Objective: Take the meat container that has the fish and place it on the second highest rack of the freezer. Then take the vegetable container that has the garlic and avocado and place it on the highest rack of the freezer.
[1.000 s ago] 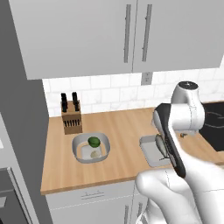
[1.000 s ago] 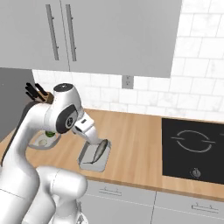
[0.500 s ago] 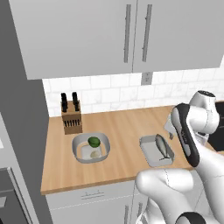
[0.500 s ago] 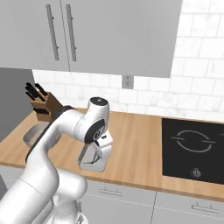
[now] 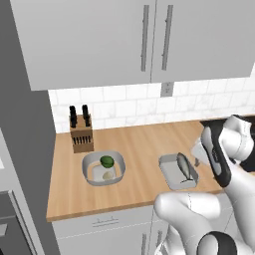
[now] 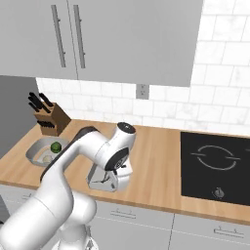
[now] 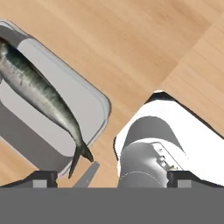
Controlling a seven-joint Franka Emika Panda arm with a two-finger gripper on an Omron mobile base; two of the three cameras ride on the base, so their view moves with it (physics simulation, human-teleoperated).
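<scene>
A: Where is the fish seen?

B: It is seen lying in a grey tray on the wooden table, right of centre in the left base view. In the hand view the fish runs across the upper left, its tail near the tray's rim.

A: And the tool?

B: The tool is held wide open at the bottom of the hand view, with nothing between its tips. In the right base view the fish is largely covered by the arm, as is most of the tray.

A: What else is around?

B: A round bowl holding an avocado and a garlic bulb is seen to the left, with a knife block behind it. A black cooktop lies at the right of the right base view.
</scene>
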